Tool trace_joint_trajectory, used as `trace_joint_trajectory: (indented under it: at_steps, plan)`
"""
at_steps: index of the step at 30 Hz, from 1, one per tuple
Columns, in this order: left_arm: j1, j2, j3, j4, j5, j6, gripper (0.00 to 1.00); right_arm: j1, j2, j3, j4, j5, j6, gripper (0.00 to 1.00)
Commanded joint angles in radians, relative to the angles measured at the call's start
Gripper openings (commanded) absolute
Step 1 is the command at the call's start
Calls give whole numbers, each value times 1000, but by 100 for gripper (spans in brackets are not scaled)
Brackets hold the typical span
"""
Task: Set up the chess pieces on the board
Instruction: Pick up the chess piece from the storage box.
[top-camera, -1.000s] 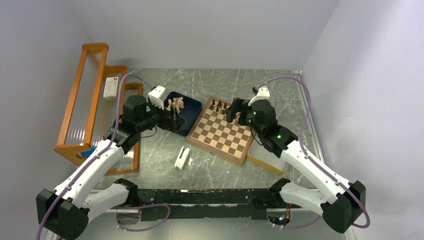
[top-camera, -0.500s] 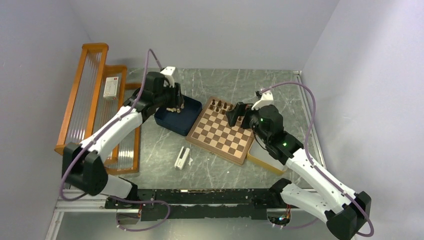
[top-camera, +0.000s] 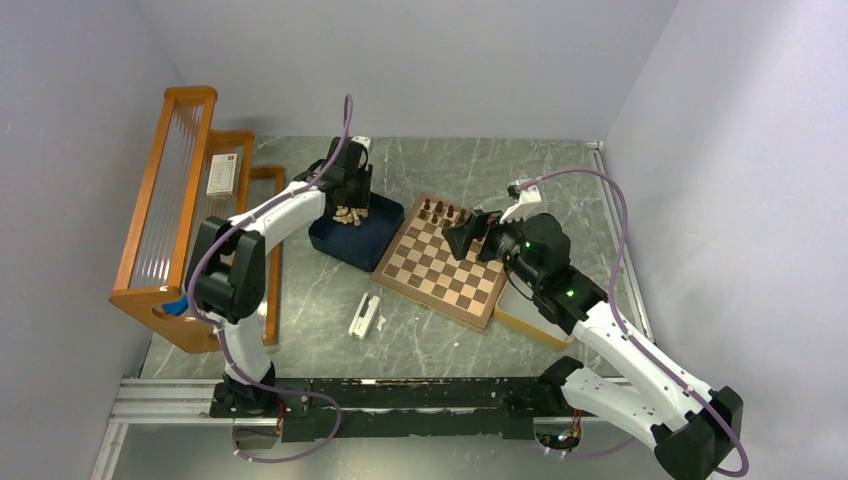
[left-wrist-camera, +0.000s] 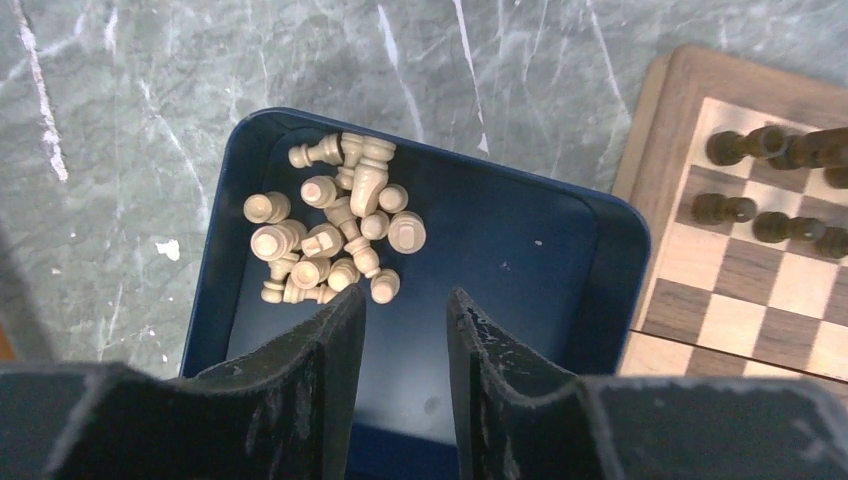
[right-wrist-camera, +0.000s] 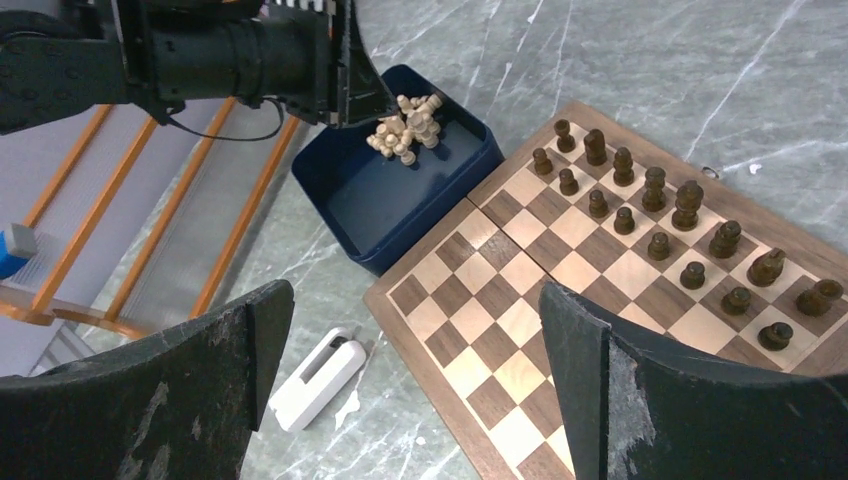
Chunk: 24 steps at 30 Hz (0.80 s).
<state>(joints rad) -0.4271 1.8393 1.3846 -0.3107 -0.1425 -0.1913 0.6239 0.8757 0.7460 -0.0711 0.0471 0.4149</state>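
Note:
The board (top-camera: 440, 275) lies mid-table, with dark chess pieces (right-wrist-camera: 660, 215) standing in two rows along its far edge. Pale chess pieces (left-wrist-camera: 335, 230) lie heaped in the far corner of a dark blue tray (left-wrist-camera: 520, 250) left of the board. My left gripper (left-wrist-camera: 407, 297) hangs over this tray just short of the heap, its jaws narrowly open with only tray floor between them. My right gripper (right-wrist-camera: 415, 292) hovers wide open above the board, holding nothing.
A small white device (top-camera: 365, 316) lies on the marble in front of the tray. An orange wooden rack (top-camera: 190, 200) stands along the left wall. A pale yellow-rimmed tray (top-camera: 530, 320) sits under the right arm beside the board.
The left arm has stretched forward and down until its gripper hangs over the blue tray, and its jaws have narrowed. The right gripper drifted slightly left over the board, still wide open.

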Motion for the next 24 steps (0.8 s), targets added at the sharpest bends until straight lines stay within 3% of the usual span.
trace_joint_trajectory:
  at_steps: [1,24]
  plan:
    - [5,16,41,58,-5,46,40,4,-7,-2,34,-24,12,97]
    - [5,160,112,48,-4,82,35,5,2,16,9,-15,17,96]
